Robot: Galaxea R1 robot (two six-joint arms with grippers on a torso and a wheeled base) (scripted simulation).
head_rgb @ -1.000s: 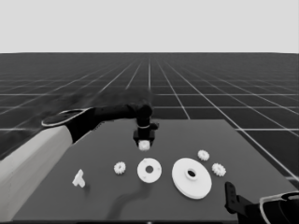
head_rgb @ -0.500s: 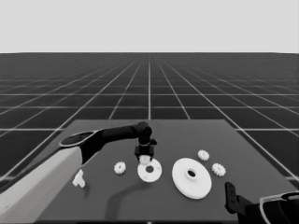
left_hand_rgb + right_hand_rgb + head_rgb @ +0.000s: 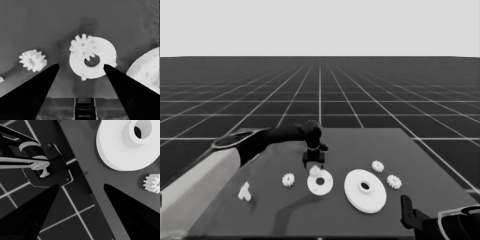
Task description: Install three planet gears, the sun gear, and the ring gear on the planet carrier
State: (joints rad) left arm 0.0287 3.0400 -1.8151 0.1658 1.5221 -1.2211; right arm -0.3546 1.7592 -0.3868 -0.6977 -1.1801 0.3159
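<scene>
Jaws spread above smaller round part (image 3: 96, 61), gear (image 3: 82, 47) overlapping its rim

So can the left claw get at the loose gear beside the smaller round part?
Probably yes: the left claw hangs open beside it, and nothing covers the gear.

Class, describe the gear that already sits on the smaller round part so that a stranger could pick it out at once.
Start at the larger round part near the table's middle; the smaller round part lies just to its left, below the left gripper. The gear rests on that part's far rim, the only gear lying on a disc rather than the bare table.
</scene>
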